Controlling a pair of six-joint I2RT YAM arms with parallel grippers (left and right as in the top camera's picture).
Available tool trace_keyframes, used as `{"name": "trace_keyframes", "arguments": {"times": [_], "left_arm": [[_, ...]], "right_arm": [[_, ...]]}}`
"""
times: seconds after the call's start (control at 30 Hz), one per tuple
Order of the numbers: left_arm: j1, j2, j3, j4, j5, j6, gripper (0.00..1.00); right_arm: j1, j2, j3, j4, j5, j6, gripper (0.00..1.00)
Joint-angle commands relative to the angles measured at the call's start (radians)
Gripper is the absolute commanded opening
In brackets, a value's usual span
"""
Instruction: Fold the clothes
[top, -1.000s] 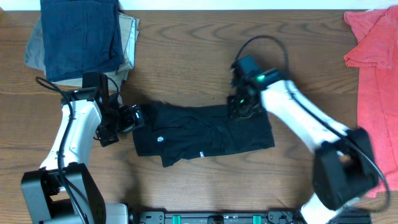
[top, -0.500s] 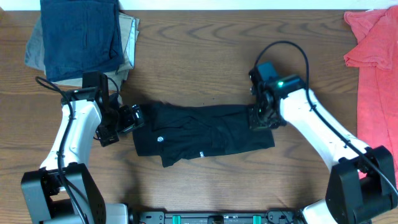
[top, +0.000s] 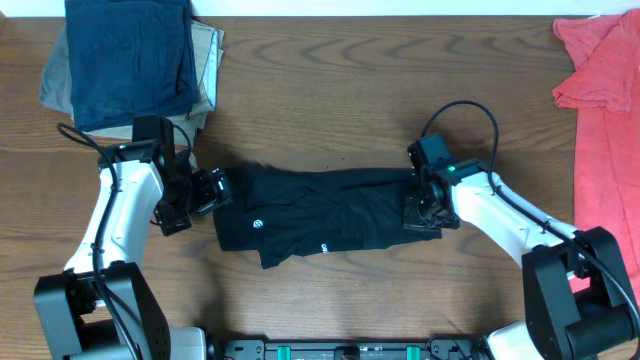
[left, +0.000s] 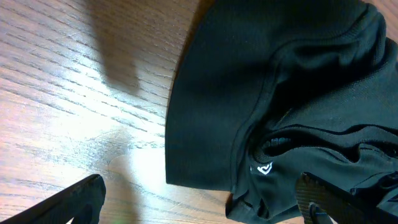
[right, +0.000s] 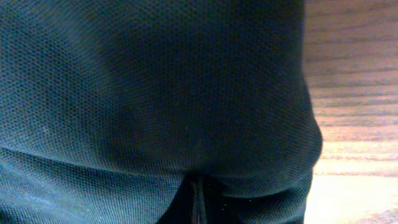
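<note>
1. Your right gripper (top: 421, 212) has swung along the black shirt (top: 320, 215) to its right end, jaws now pinched shut on the fabric.
2. Your left gripper (top: 207, 190) hovers wide open at the shirt's left edge, mid-table (top: 320, 90).

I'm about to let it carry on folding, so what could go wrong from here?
The right gripper is shut on the right end of the black shirt; it may have pinched only the top layer, so lifting could undo the fold. The left gripper is open at the left edge, holding nothing; a pull could drag the whole shirt.
</note>
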Motion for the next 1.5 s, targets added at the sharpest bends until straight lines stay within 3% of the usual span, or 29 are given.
{"name": "trace_keyframes", "arguments": {"times": [0.0, 0.1, 0.17, 0.2, 0.27, 0.57, 0.67, 0.77, 1.07, 1.27, 1.47], "left_arm": [[0.002, -0.001, -0.006, -0.006, 0.01, 0.01, 0.98], [0.002, -0.001, -0.006, -0.006, 0.01, 0.014, 0.98], [0.003, -0.001, -0.006, -0.006, 0.006, 0.053, 0.98], [0.004, -0.001, -0.006, -0.006, -0.008, 0.055, 0.98], [0.01, -0.001, -0.006, -0.006, -0.043, 0.055, 0.98], [0.134, 0.001, -0.006, -0.002, -0.034, 0.093, 0.98], [0.184, 0.011, -0.006, 0.031, 0.065, 0.131, 0.98], [0.204, 0.038, -0.006, 0.078, 0.207, 0.259, 0.98], [0.201, 0.156, -0.006, 0.192, 0.25, 0.307, 0.98], [0.2, 0.245, -0.006, 0.177, 0.254, 0.33, 0.98], [0.194, 0.315, -0.007, 0.126, 0.406, 0.444, 0.98]], "right_arm": [[-0.013, 0.019, 0.035, -0.08, 0.013, 0.017, 0.01], [-0.026, 0.015, 0.137, -0.204, 0.019, -0.004, 0.05], [-0.037, 0.015, 0.221, -0.283, 0.021, -0.05, 0.21], [-0.041, 0.015, 0.254, -0.309, 0.024, -0.068, 0.37], [-0.055, 0.015, 0.317, -0.355, 0.064, -0.08, 0.99], [-0.242, 0.015, 0.445, -0.438, 0.169, -0.08, 0.99], [-0.295, 0.015, 0.442, -0.444, 0.169, -0.08, 0.99], [-0.328, 0.015, 0.442, -0.446, 0.169, -0.08, 0.99], [-0.332, 0.015, 0.442, -0.432, 0.143, -0.069, 0.99], [-0.332, 0.015, 0.442, -0.432, 0.143, -0.069, 0.99], [-0.332, 0.015, 0.442, -0.431, 0.143, -0.069, 0.99]]}}
